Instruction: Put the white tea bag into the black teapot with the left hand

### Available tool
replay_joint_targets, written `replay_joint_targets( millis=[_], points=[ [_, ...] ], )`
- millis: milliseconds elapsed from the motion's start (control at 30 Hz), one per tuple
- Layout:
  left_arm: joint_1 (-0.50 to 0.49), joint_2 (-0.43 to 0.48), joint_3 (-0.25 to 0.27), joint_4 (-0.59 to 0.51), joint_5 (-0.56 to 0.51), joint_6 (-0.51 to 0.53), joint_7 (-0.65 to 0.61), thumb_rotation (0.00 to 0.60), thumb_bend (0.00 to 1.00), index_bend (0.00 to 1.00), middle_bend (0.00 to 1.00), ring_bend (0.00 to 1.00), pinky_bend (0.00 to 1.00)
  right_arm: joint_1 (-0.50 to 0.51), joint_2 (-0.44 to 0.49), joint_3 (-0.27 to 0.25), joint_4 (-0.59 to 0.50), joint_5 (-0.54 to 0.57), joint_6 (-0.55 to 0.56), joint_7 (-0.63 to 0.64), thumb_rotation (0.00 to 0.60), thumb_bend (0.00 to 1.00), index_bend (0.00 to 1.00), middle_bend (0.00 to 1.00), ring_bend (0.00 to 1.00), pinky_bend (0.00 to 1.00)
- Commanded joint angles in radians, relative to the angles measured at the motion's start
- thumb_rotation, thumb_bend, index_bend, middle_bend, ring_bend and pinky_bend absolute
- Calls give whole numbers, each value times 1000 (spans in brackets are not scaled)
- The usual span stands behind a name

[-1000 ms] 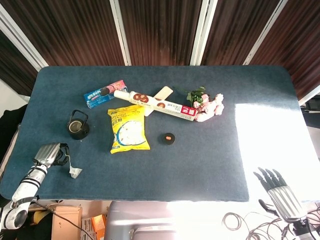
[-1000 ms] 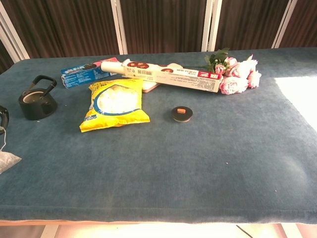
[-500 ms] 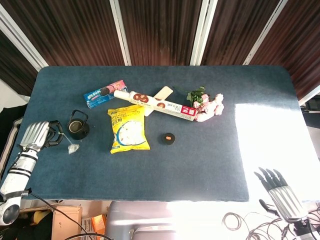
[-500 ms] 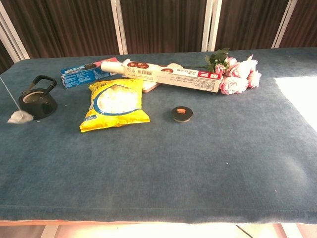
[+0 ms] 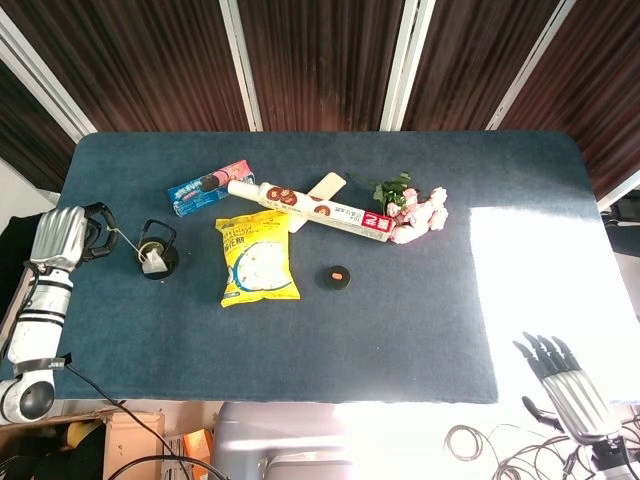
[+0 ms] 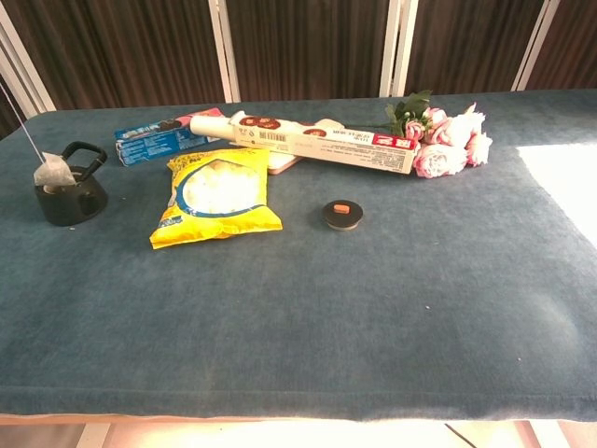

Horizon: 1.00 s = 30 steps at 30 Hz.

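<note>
My left hand (image 5: 60, 238) hovers at the table's left edge and pinches the string of the white tea bag (image 5: 151, 262). The bag hangs from that string right over the open mouth of the black teapot (image 5: 157, 255). In the chest view the tea bag (image 6: 51, 172) dangles just above the teapot (image 6: 70, 194), and the left hand is out of frame. My right hand (image 5: 564, 382) rests off the table's near right corner, fingers spread and holding nothing.
A yellow snack bag (image 5: 257, 258) lies right of the teapot. Behind it are a blue biscuit pack (image 5: 209, 188), a long white box (image 5: 310, 208) and pink flowers (image 5: 418, 214). A small round black lid (image 5: 337, 276) sits mid-table.
My left hand rose from the near left edge and moved toward the far side. It carried the tea bag on its string from the cloth to above the teapot's mouth.
</note>
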Motion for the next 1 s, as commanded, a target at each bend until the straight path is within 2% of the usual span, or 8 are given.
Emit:
replay_joint_targets(
  millis=[33,267,600,800,1000],
  points=[
    [-23,-21,-15,37,-32,-12,10,600,452,677,1000,1000,1000,-3,2,3,2,4,6,8,600,299,0,0,0,0],
    [-42,-49,-8,104,-56,-54,3,600,453,677,1000,1000,1000,-4,2,8,7,15,4,12,600,299,0,0,0,0],
    [-52,-120,42,219,-42,-117,-19,600,452,677,1000,1000,1000,-11,3,10,12,16,15,18,600,299,0,0,0,0],
    [-43,-139,65,246,-4,-132,-61,600,451,677,1000,1000,1000,-10,1,10,12,16,10,12,600,300,0,0,0,0],
    [-8,-147,110,223,93,-89,-116,600,451,677,1000,1000,1000,-11,0,10,13,17,10,11,600,299,0,0,0,0]
  ],
)
